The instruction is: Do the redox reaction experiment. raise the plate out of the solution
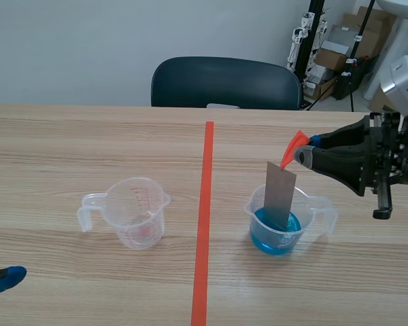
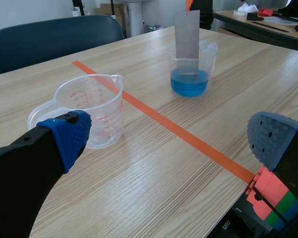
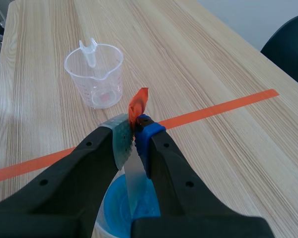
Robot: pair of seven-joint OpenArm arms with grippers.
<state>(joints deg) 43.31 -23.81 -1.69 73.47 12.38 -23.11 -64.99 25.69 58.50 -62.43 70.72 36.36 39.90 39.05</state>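
Plate [image 1: 280,193] leans in the blue-solution beaker [image 1: 275,238], lower edge seemingly submerged. Right gripper [image 1: 300,155], clenched on the orange strip at the middle of the plate's top edge, keeps clear of the liquid for a straight lift. Left gripper [image 2: 171,136] hangs spread, holding nothing, beside the empty beaker [image 2: 92,109].

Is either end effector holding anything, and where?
The right end effector grips the grey plate by its orange-tagged top edge; the left end effector holds nothing.

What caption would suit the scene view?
Right hand holds a metal plate dipped in a cup of blue liquid.
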